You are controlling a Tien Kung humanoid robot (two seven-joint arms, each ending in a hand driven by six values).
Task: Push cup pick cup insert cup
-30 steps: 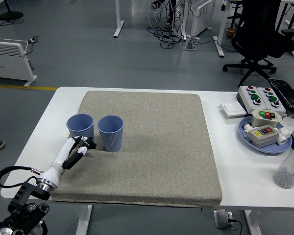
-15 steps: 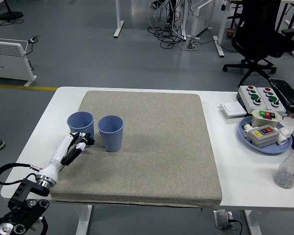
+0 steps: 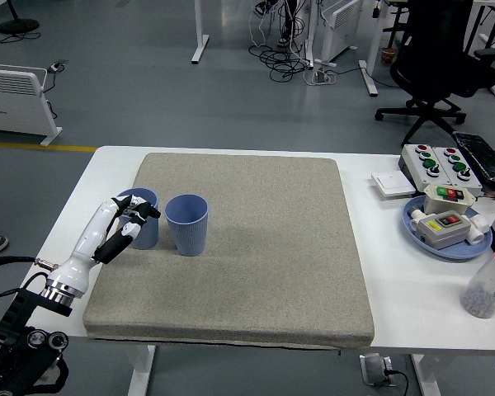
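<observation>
Now my left hand (image 3: pixel 125 224) is rising away from the left blue plastic cup (image 3: pixel 142 216), fingers loosely curled, gripping nothing; I should lift clear and move over to the second blue cup (image 3: pixel 186 223) to grasp it.

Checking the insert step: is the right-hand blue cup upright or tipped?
Upright. The right blue cup stands on the grey mat with its open rim facing up, apart from the left blue cup.

Pretty bright, even overhead light, nothing blown out. Shadows are soft, just faint ones right of the cups (image 3: pixel 186 223) on the mat (image 3: pixel 239 247). Sharp all over, no blur; slight wide-angle bend at the edges.
</observation>
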